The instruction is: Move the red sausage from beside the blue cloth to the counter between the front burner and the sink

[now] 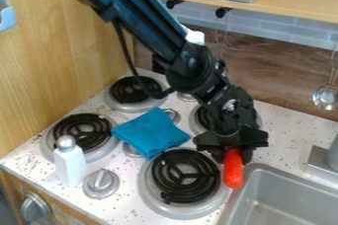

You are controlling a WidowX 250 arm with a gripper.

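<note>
Camera view: red obj. (233, 169) is gripped near its top by the claw (232, 152); lower end is best guided clear of sink rim (236, 201) w/ a steady hold.

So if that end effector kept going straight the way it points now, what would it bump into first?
Probably the red object right at the end effector, then perhaps the speckled counter or the edge of the sink. Depth is hard to judge here.
</note>
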